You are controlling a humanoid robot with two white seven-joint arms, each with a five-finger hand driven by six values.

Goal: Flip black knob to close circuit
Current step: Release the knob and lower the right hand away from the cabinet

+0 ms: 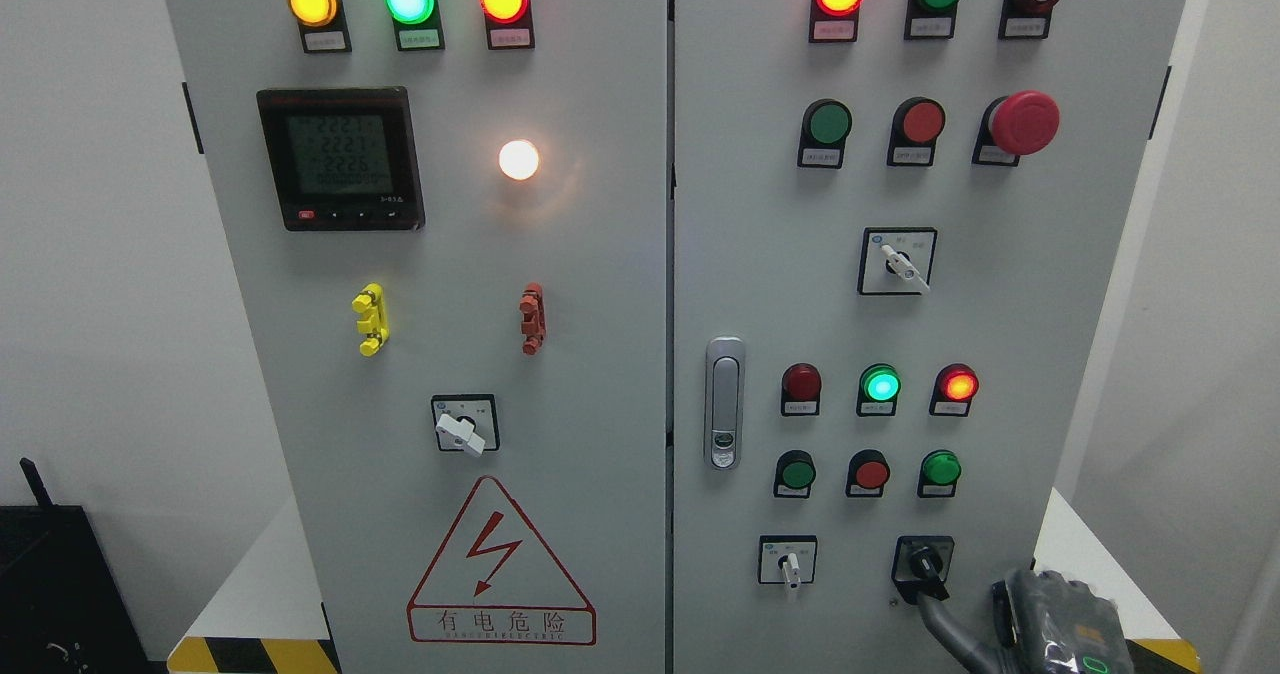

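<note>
The black knob [924,561] sits in a black square plate at the lower right of the right cabinet door [1000,304], its handle pointing down and to the right. My right hand [1050,624] comes in at the bottom right corner, wrapped in clear film. One grey finger [945,624] reaches up and touches the lower tip of the knob's handle. Another finger [1003,606] stands apart to the right, off the knob. The hand holds nothing. My left arm is out of view.
A white selector switch [790,562] is left of the knob and another one [898,262] is higher up. Rows of lamps and push buttons, a red emergency button [1022,122] and a door latch [724,402] fill the door. The left door carries a meter [340,159].
</note>
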